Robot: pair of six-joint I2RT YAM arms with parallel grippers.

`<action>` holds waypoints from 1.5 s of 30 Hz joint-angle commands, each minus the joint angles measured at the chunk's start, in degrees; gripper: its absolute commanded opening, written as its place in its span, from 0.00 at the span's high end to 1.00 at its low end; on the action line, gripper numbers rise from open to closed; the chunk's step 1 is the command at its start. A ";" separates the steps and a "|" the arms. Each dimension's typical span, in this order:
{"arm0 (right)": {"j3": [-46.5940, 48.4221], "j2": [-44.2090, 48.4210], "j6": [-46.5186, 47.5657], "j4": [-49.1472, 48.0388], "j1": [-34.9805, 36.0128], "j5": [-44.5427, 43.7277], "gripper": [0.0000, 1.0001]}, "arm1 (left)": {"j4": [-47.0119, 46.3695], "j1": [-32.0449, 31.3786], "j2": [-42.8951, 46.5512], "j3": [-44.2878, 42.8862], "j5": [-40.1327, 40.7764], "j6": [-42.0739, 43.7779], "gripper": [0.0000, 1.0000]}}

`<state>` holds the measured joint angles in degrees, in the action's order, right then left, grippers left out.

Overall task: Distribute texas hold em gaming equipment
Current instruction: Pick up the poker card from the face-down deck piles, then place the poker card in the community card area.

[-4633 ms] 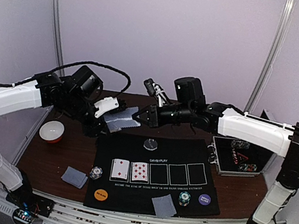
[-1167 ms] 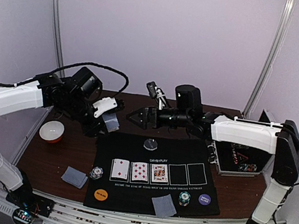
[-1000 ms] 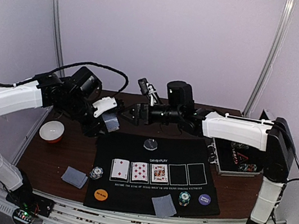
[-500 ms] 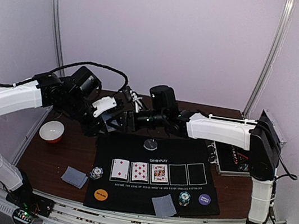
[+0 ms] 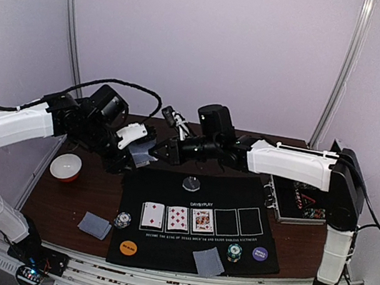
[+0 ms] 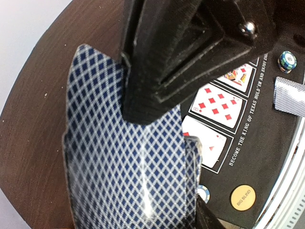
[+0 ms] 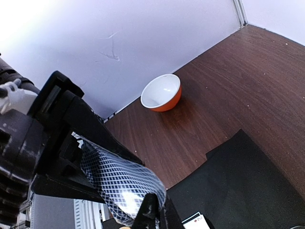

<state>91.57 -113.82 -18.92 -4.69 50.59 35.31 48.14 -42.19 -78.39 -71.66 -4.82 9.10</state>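
Got three face-up cards [image 5: 177, 217] on mat [image 5: 159, 246] up front, two outlines [image 5: 226, 223] free. Behind, over the table [image 5: 88, 191]: deck [image 6: 124, 167] clamped in left gripper [image 5: 139, 151], top card [image 7: 119, 179] nipped at its edge by closed right gripper [image 5: 163, 151]. Slide off flat and slow, check for a double, keep left clamp firm.

both arms meet mid-air, tips nearly touching. left arm [image 5: 11, 130] reaches in from the left with its elbow raised, end effector [image 5: 136, 153] clamped on cards [image 6: 119, 157], tips pointing right. right arm [image 5: 295, 165] is stretched leftward, forearm near level, end effector [image 5: 165, 151] pinched on the cards' edge.
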 commanded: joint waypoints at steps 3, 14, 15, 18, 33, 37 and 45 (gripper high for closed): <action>0.94 3.18 2.72 5.59 -0.58 -1.97 1.00 | -2.34 0.09 0.96 0.24 0.31 0.16 0.60; -2.78 14.62 14.32 22.22 -5.11 -5.37 1.00 | -2.35 0.16 1.00 0.03 1.31 -0.25 0.60; -2.71 15.95 16.94 26.34 -5.86 -5.75 1.00 | -2.36 0.09 1.04 0.03 1.45 -0.32 0.60; -2.24 20.33 26.49 39.70 -7.91 -8.98 1.00 | -2.39 0.11 1.13 0.03 1.87 -0.45 0.60; -5.99 15.34 57.97 77.90 -5.93 -36.76 1.00 | -2.70 0.16 0.79 0.29 1.71 -0.44 0.60; -5.08 11.16 61.06 75.30 -2.85 -35.62 1.00 | -2.64 0.15 0.61 0.29 1.83 -0.44 0.60; -2.83 3.83 63.93 71.69 -0.91 -36.71 1.00 | -2.54 0.18 0.74 0.44 2.14 -0.31 0.60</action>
<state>87.05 -107.33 42.41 67.22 49.58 0.84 47.64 -42.19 -78.39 -71.50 -3.16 9.04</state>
